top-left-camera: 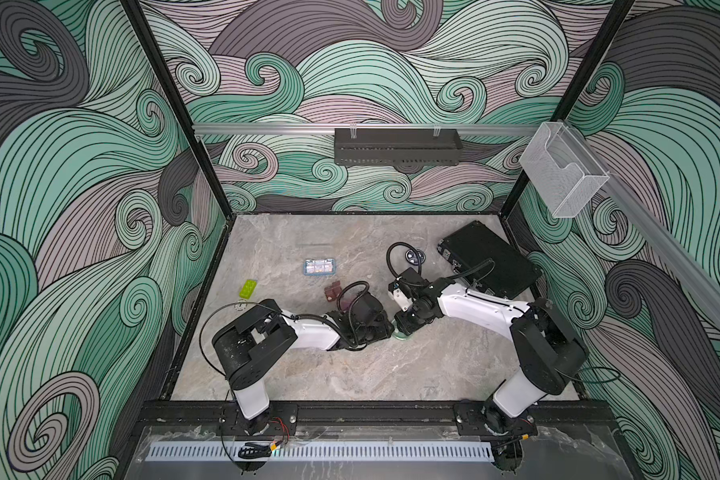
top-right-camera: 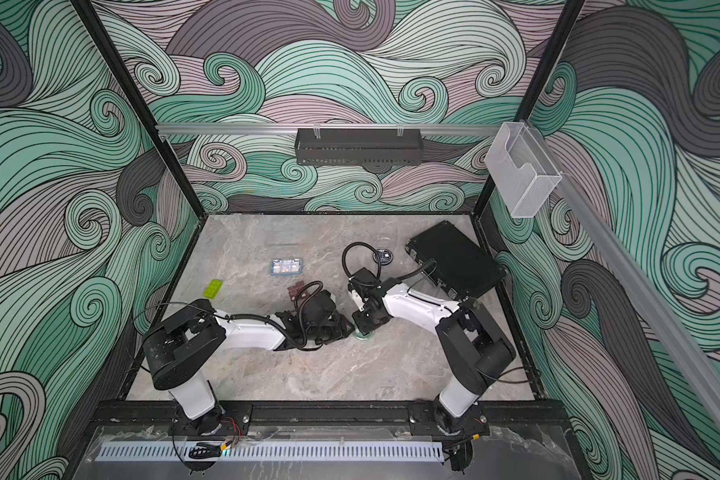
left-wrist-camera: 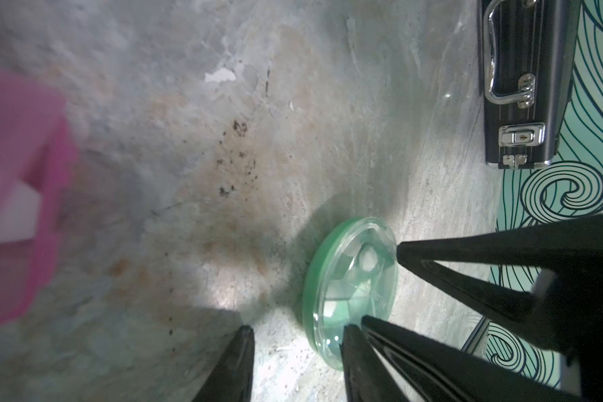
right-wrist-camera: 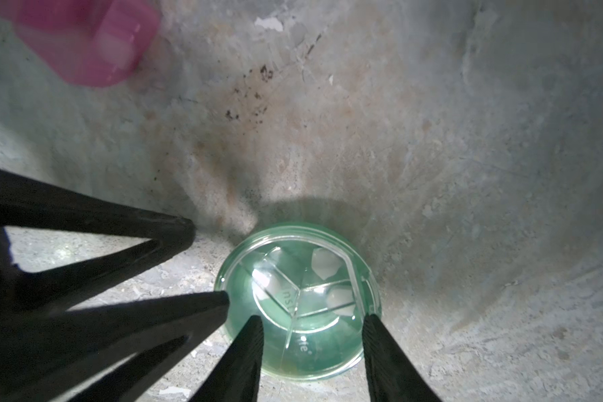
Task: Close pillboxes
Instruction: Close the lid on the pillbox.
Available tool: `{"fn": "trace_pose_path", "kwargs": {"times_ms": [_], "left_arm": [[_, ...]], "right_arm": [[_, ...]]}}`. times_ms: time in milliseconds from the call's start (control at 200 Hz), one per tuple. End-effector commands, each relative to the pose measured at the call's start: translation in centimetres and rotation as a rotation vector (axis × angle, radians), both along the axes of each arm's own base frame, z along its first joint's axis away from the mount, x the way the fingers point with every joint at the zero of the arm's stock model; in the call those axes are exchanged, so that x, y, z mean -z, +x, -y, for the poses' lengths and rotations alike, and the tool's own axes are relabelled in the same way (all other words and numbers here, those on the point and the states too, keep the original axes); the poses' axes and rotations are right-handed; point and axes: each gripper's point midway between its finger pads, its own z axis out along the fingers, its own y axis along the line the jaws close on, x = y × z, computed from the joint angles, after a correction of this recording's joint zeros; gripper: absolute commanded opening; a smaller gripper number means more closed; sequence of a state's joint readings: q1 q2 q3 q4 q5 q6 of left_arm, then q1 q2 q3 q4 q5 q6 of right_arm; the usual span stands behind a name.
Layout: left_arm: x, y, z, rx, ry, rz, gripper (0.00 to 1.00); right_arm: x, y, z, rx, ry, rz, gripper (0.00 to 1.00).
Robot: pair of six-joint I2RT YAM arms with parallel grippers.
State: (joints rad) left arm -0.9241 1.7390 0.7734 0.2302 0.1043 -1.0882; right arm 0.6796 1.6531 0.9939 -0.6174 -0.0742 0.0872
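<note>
Converging on the round green pillbox (right-wrist-camera: pixel 310 278) at the middle of the worktop (top-left-camera: pixel 350 374), the right gripper (right-wrist-camera: pixel 311 318) holds its jaws apart over the box's clear top. One fingertip is above the lid and the other is at its rim, clamping nothing; whether the tips touch cannot be told. The left gripper (left-wrist-camera: pixel 298 330), reaching in from the left, is likewise spread, with one finger against the green rim and the other over bare stone. White pieces show through in the box's three cells. The pink pillbox (left-wrist-camera: pixel 21 195) lies near on the left, blurred in both wrist views. Farther out sit the brown two-cell pillbox (top-left-camera: pixel 332 291) and, beyond it, the pale blue pillbox (top-left-camera: pixel 319 267). A lime green brick (top-left-camera: pixel 248 288) lies at the left. The round dark blue pillbox (top-left-camera: pixel 412 256) rests beside a black case (top-left-camera: pixel 487 257) at the far right.
</note>
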Motion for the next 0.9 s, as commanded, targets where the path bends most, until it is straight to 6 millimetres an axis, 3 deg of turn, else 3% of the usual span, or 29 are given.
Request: {"fn": "trace_pose_path", "kwargs": {"times_ms": [0, 896], "left_arm": [[1.4, -0.4, -0.2, 0.009, 0.054, -0.035, 0.43], [4.3, -1.7, -1.9, -0.054, 0.087, -0.094, 0.31]], "right_arm": [[0.5, -0.5, 0.2, -0.004, -0.039, -0.028, 0.47], [2.8, -1.9, 0.9, -0.024, -0.153, -0.099, 0.51]]}}
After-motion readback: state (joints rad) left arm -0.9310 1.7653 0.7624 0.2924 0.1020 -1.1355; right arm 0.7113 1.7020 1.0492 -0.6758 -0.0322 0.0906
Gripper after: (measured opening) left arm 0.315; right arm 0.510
